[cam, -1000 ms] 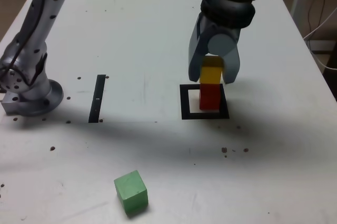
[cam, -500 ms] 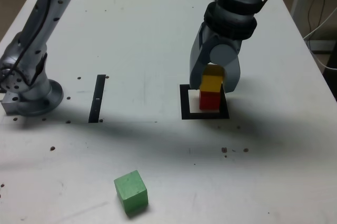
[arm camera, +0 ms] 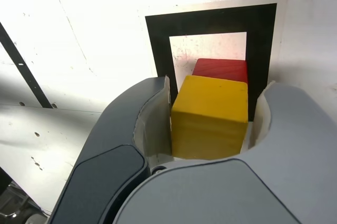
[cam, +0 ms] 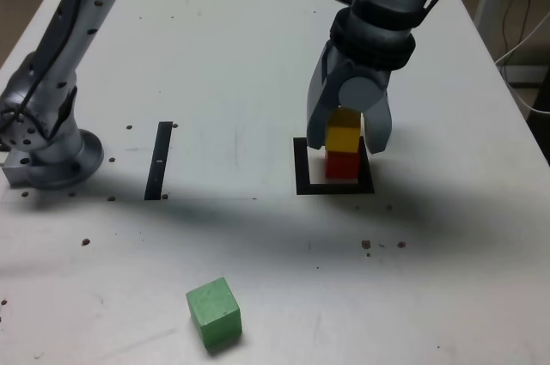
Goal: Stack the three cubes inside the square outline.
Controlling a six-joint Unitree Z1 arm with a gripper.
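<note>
Sitting on red cube point(cam: 342, 164) in square outline point(cam: 302, 167), yellow cube point(cam: 344, 137); jaws parted w/ gaps either side

The yellow cube point(cam: 344, 137) sits on the red cube point(cam: 342, 165), between the fingers point(cam: 320, 124). The red cube rests inside the square outline point(cam: 303, 172), below the fingers. The green cube point(cam: 213, 313) lies on the counter point(cam: 232, 73), well apart from the fingers, toward the exterior view's lower left.
</note>
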